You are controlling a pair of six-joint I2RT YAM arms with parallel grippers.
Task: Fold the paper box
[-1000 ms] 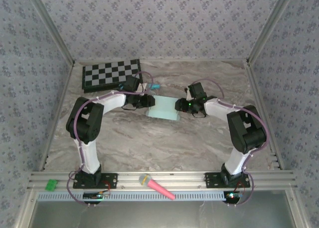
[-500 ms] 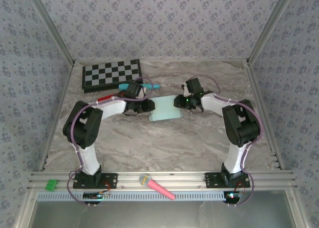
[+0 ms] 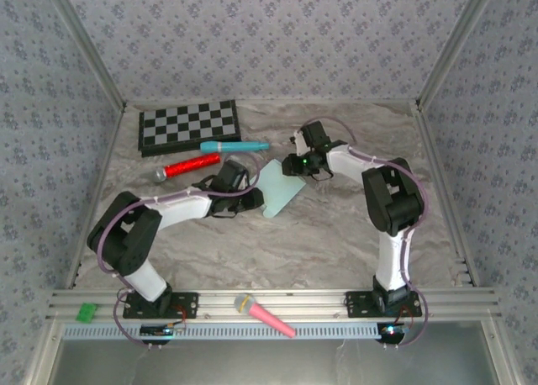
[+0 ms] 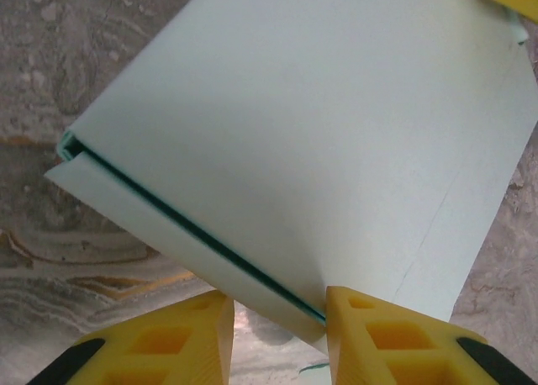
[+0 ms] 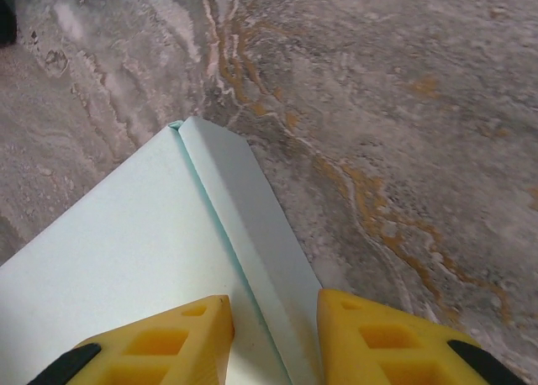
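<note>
Pale aqua card is what we see at the middle of the desk (image 3: 336, 234): the paper box (image 3: 280, 190) lies there as a flattened, folded sheet, turned at a slant, with one corner toward the back. We find it between the two arms, well apart from the checkerboard (image 3: 189, 125) at the back left.

The left gripper (image 3: 255, 202) meets the box at its near left edge. From the left wrist we see two layers of card lying one over the other, a thin dark gap between them along the edge. The near corner of the box reaches down into the space between the yellow fingers (image 4: 168, 343). The jaws stand parted, wider than the card is thick, and marbled desk shows in the gap beside the corner; we cannot tell whether either finger touches the card.

The right gripper (image 3: 290, 164) is at the box's far corner. From the right wrist, its yellow fingers (image 5: 395, 334) straddle a narrow folded strip along the box's edge, with bare desk beyond it. These jaws are parted too, not clenched on the card.

Behind the box lie a teal marker pen (image 3: 235, 147) and, to its left and a little nearer, a red cylinder (image 3: 187, 166) with a silver end, both apart from the box. On the rail (image 3: 336, 301) at the near edge rest a pink toy microphone (image 3: 267, 315) and a green block (image 3: 86, 312).
</note>
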